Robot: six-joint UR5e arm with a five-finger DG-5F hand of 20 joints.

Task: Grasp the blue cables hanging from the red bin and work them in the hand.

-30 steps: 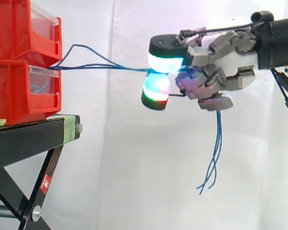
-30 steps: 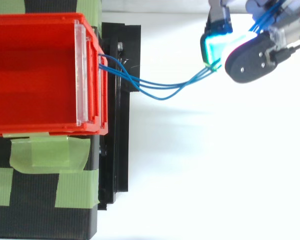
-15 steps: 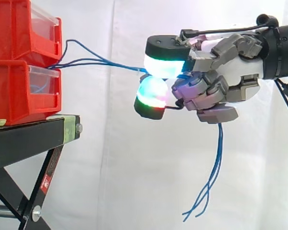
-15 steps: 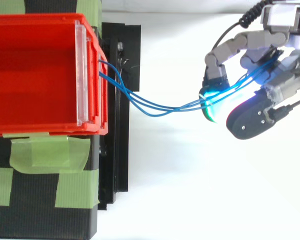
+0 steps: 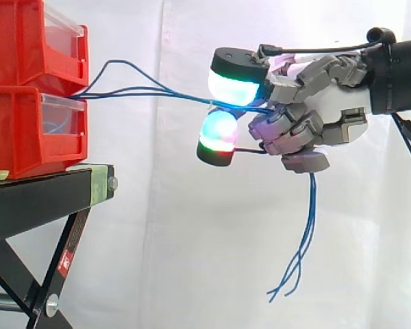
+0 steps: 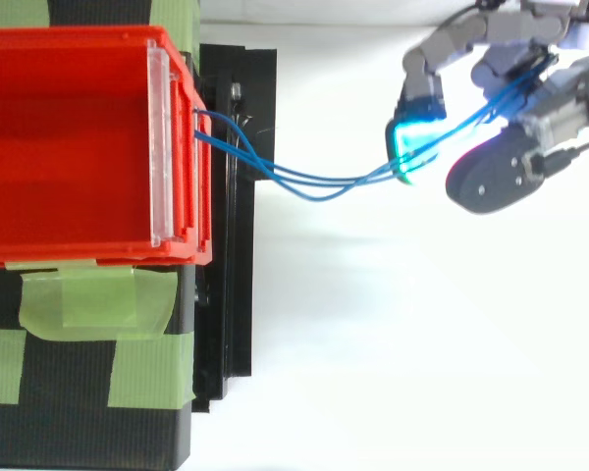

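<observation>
Several thin blue cables [image 5: 151, 92] run from the front of the red bins [image 5: 34, 89] on the left across open air into the hand [image 5: 308, 123]. In the top view the blue cables [image 6: 314, 182] sag in a shallow loop between the lower red bin and the hand [image 6: 530, 118]. The hand's fingers are curled round the cables, with glowing pads [image 5: 234, 83] standing apart. The loose ends [image 5: 298, 257] dangle below the hand.
The two red bins are stacked on a black stand [image 5: 48, 199] with green tape [image 6: 98, 299] on its top. A white curtain forms the backdrop, and there is open space under and right of the cables.
The hand swung toward the bins and down in the top view half a second ago, then moved back away. The cables' slack and the dangling ends shifted with it.
</observation>
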